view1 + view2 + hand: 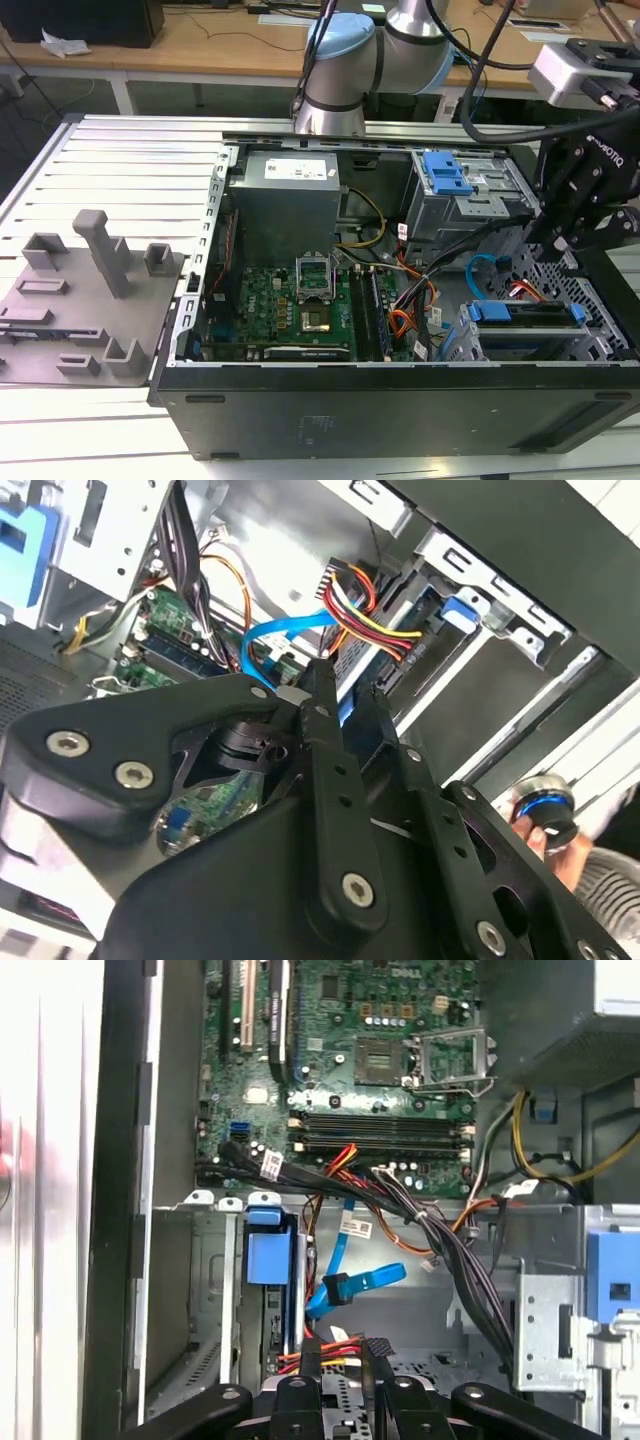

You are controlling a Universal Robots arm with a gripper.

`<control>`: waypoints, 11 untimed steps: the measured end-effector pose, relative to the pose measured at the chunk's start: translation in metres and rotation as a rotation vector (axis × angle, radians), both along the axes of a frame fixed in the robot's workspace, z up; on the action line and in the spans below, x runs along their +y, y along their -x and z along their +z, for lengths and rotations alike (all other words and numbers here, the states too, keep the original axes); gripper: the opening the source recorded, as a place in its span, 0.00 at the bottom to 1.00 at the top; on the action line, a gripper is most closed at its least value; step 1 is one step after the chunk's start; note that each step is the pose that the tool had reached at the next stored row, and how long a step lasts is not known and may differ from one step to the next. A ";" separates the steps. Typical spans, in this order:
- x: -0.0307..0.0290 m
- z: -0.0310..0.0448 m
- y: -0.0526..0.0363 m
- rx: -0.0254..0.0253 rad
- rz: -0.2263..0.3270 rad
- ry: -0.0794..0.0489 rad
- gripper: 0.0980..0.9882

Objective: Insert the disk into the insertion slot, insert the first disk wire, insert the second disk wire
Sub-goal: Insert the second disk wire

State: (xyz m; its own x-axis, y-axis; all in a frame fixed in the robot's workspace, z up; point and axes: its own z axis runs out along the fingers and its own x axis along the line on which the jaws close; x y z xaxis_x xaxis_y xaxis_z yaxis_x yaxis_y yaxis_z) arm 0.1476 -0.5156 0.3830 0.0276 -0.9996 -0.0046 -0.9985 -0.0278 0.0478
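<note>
Just past the narrowly parted fingertips of the gripper (342, 1350), the disk (265, 1252) sits in the insertion slot (212, 1290), the second disk wire (368, 1280) looping beside it.

We see the disk (525, 310) as a dull silver-grey metal edge framed by a bright blue plastic carrier, smooth and slightly glossy. The insertion slot (540, 345) is bare perforated sheet metal, silvery and lightly reflective. The second disk wire (365, 1280) looks like smooth light-blue plastic sheathing with a soft sheen. The gripper (343, 1352) is matt black, its links set with bright metal screw heads. We read the computer case (400, 405) as black painted metal with a satin finish, the motherboard (300, 300) as glossy green board, the fixture plate (85, 300) as matt grey plastic, the table (130, 160) as ribbed brushed aluminium, and the bench (200, 45) as pale smooth wood.
</note>
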 end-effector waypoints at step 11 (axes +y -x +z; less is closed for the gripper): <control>0.0073 -0.0167 0.0236 0.0001 0.048 0.011 0.23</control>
State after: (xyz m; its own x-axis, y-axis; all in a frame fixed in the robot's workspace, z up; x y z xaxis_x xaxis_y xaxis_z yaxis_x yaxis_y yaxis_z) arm 0.1240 -0.5083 0.3663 0.0758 -0.9971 0.0059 -0.9960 -0.0755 0.0484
